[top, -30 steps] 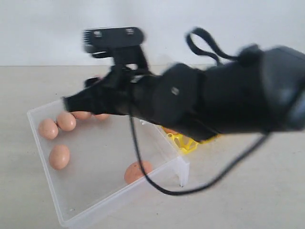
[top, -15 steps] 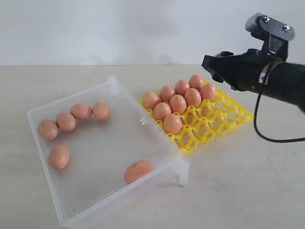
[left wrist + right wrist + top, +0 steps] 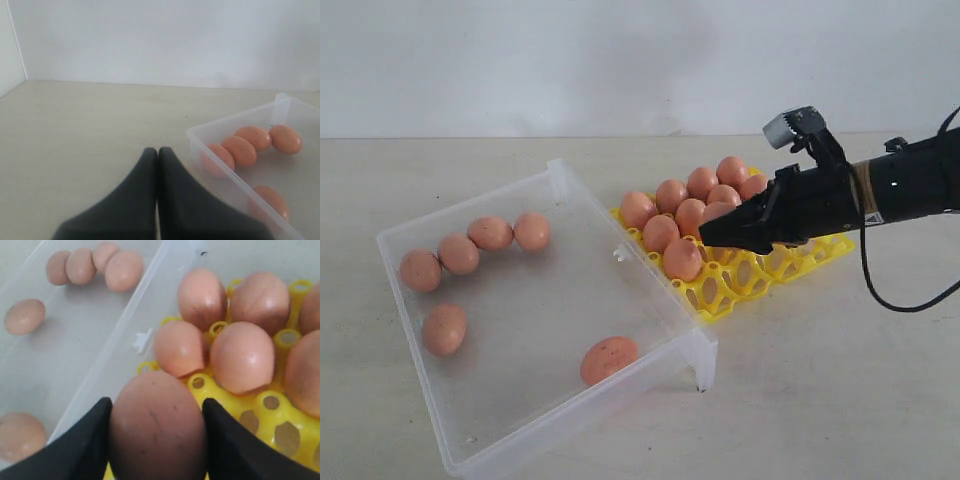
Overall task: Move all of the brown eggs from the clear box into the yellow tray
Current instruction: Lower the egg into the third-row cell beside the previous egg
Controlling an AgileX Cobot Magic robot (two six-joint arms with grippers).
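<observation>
Holding brown egg (image 3: pixel 157 427) in right hand (image 3: pixel 712 236) just above yellow tray (image 3: pixel 790 262), nr filled cups (image 3: pixel 682 260). Best to centre over empty cup (image 3: pixel 750 275), lower slow w/o nudging neighbours, then let go. Leaves six more in clear box (image 3: pixel 540 330). Left hand (image 3: pixel 158 155) clenched, empty, beside box.

Matte black right arm (image 3: pixel 910 185) with a tan band, silver bracket (image 3: pixel 790 127), thin black cable (image 3: pixel 910 309) and tapered black fingers (image 3: pixel 75 447).

Bare lab-style test bench: beige tabletop (image 3: pixel 840 400), plain white wall (image 3: pixel 620 60).
</observation>
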